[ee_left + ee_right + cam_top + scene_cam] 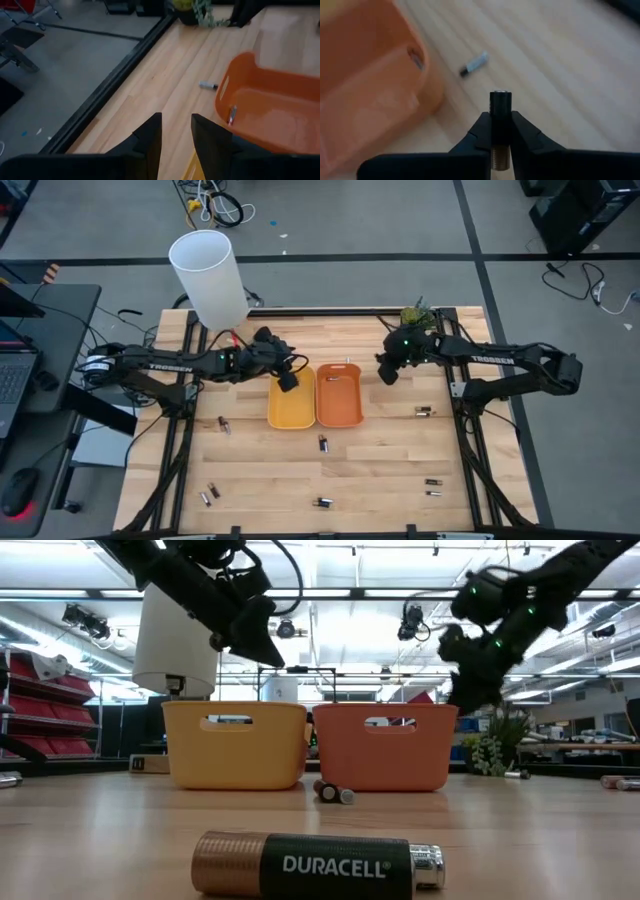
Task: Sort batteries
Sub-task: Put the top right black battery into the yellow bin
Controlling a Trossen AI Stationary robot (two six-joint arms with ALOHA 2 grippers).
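- The right gripper (500, 131) is closed on a dark battery (500, 107) with a copper-coloured end; the cell stands upright between the fingers (481, 131), its silvery tip poking out beyond them.
- In the high view the right gripper (388, 370) hangs above the wood just beside the orange tray (339, 415), on its right; the arm reaches in from the table's right edge, bent at the elbow.
- The left gripper (176, 131) has its fingers a narrow gap apart with nothing visible between them.
- It hovers over the yellow tray (290, 412), near that tray's far end; the left arm stretches in from the table's left side.
- The two trays sit side by side, touching, at the middle of the table (380, 460).
- One silvery battery (232, 114) lies inside the orange tray; another (208, 85) lies on the wood just beyond the tray's far end.
- Other batteries are scattered on the table: a pair just in front of the trays, two pairs to the right, one of them more towards the near edge.
- A white cylinder (208, 275) stands at the table's far left.
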